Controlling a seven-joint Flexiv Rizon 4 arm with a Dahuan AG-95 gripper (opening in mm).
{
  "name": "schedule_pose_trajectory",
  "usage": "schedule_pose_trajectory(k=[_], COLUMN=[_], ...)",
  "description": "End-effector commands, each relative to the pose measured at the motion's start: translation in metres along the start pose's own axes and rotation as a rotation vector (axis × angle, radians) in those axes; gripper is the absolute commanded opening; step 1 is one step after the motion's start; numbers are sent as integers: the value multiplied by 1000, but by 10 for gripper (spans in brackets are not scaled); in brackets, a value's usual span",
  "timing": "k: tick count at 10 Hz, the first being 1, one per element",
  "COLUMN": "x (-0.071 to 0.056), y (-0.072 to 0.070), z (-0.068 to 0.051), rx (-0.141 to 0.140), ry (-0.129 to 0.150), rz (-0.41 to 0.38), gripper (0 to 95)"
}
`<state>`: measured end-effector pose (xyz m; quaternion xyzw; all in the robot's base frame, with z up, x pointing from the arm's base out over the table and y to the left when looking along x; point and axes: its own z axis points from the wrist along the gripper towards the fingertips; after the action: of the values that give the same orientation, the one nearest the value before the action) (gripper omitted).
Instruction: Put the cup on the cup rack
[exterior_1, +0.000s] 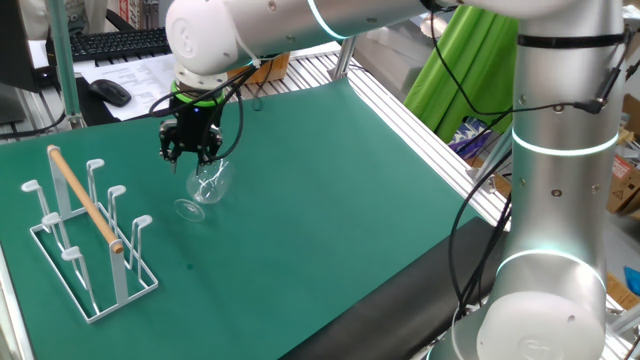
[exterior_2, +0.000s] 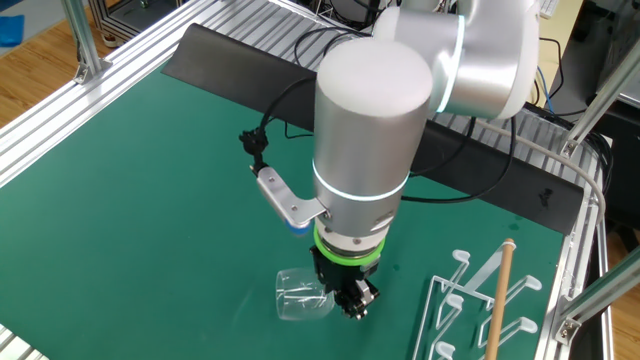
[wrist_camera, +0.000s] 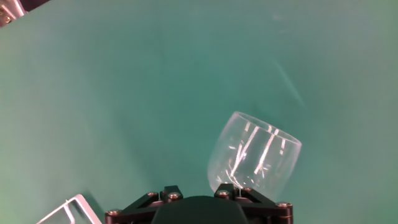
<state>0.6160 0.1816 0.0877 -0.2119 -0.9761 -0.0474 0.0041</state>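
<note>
gripper (exterior_1: 191, 152) partly open near cup (exterior_1: 207, 186) bowl | cup tilted | risk: smooth glass slips, misses rack (exterior_1: 88, 243) left

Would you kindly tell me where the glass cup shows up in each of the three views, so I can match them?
One fixed view: the cup lies tilted at left centre, under the gripper.
The other fixed view: bottom centre, cup just left of the gripper.
Hand view: lower right, bowl only.
Shared landmark: the white cup rack.
</note>
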Motion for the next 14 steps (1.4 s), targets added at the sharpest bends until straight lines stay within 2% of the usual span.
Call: schedule_pose_trajectory(k=[1, 3, 4, 7, 8, 9, 11, 13, 14], x=[-1, -1, -2, -2, -2, -2, -2, -2, -2], y=[1, -1, -8, -32, -30, -31, -31, -30, -30], z=[0, 1, 1, -5, -6, -7, -6, -6, -5], rx=[6, 54, 69, 83, 93, 117, 120, 128, 146], ry=[4, -8, 3, 40, 48, 48, 49, 66, 64], rz=[-3, -25, -43, -68, -72, -85, -95, -98, -103], gripper=[380, 380, 380, 380, 380, 380, 380, 380, 380])
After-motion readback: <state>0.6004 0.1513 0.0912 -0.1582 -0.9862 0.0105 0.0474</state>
